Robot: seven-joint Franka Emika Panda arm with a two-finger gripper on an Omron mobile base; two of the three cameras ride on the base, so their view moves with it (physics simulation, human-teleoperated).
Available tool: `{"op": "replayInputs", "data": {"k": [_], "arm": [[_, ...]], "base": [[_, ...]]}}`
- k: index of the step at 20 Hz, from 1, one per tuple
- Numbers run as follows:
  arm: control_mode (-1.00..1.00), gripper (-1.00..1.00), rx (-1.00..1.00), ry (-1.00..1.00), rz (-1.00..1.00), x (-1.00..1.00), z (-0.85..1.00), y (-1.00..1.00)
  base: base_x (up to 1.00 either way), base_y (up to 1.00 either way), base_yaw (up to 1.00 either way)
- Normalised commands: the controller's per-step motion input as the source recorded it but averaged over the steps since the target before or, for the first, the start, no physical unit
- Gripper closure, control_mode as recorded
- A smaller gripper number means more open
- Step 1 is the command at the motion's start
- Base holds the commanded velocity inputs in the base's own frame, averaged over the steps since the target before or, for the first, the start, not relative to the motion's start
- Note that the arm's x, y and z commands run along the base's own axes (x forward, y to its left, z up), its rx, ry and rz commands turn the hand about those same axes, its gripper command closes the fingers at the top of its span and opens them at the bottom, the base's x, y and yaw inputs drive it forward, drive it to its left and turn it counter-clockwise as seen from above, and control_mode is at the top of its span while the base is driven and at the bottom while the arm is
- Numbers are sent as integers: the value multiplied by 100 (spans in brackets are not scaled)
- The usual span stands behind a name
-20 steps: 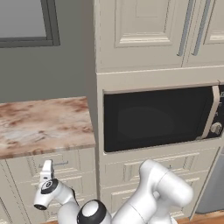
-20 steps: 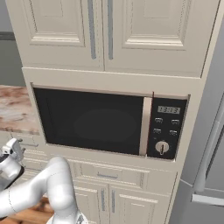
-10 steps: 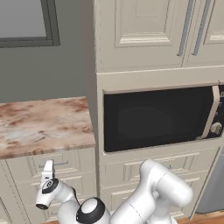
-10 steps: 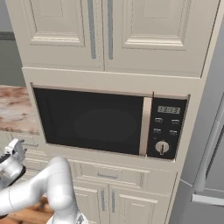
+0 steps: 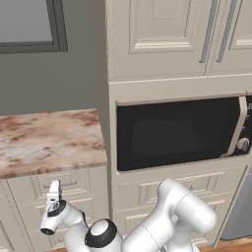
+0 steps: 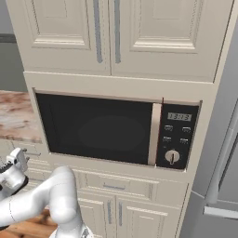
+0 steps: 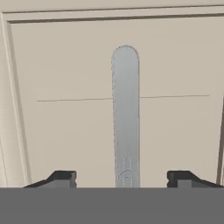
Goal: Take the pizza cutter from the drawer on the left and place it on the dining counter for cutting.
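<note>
The drawer is shut under the marbled worktop at the left, its cream panel front close before the hand camera. Its slim silver bar handle runs between my two dark fingertips. My gripper is open, with one jaw on each side of the handle and a gap on both sides. From the base it shows low on the left, with the gripper at the drawer front, and in the right base view the gripper is at the far left. The pizza cutter is hidden. The dining counter is out of view.
A brown-and-beige marbled worktop overhangs the drawer. To its right stands a tall cream cabinet column with a built-in black microwave, more drawers below it and cupboard doors above. A grey fridge side is at the far right.
The hand has edged slightly closer to the drawer front. The drawer stays shut and the views have not shifted.
</note>
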Motion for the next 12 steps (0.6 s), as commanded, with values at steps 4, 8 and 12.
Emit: {"op": "replayInputs", "data": {"k": [4, 8, 12], "arm": [[-100, -100, -2, -16, 0, 18, -69, -16], [-100, -100, 0, -23, 0, 6, -29, -16], [-100, -100, 0, -17, 0, 11, -26, -14]], "base": [[0, 0, 0], [0, 0, 0], [0, 0, 0]]}}
